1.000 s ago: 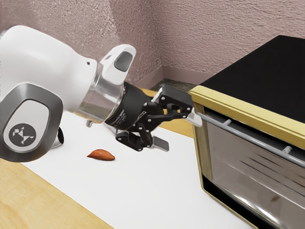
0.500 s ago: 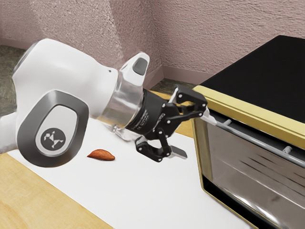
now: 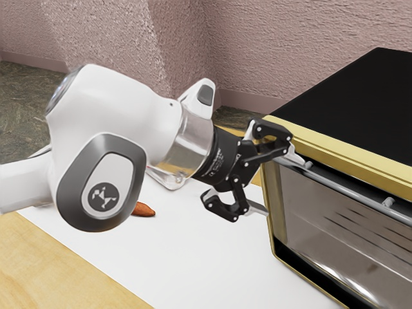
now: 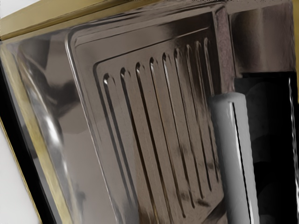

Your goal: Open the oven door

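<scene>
Our gripper (image 3: 277,184) is wide open at the oven's (image 3: 360,103) front: upper finger by the handle (image 3: 351,191), contact unclear, lower one beneath it, apart. Oven door (image 3: 341,235) is upright, handle along its top. Well apart from the oven, twd the ext. view's left, a reddish-brown item (image 3: 144,209), partly hidden behind our arm (image 3: 122,109), lies on the white surface (image 3: 193,257).
</scene>
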Available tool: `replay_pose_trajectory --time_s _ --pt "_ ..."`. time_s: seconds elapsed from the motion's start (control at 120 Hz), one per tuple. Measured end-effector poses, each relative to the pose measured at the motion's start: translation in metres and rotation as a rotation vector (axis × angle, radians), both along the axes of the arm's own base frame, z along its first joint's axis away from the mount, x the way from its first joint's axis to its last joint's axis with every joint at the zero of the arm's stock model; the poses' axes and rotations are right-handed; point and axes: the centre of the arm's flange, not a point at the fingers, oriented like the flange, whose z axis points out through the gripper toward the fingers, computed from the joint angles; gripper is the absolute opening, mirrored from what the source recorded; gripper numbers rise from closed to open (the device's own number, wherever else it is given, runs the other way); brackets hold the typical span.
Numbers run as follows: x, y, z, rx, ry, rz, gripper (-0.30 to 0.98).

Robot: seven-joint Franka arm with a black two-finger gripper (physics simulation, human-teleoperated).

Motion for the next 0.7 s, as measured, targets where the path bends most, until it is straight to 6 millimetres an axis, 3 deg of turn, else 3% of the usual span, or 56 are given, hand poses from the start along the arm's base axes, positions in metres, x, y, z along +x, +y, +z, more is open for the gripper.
replay_pose_trajectory --time_s 0.375,0.7 --pt "-0.009 0.015 -0.020 -0.012 0.040 0.056 0.68" --pt "-0.065 0.041 -0.040 0.021 0.044 0.096 0.68"
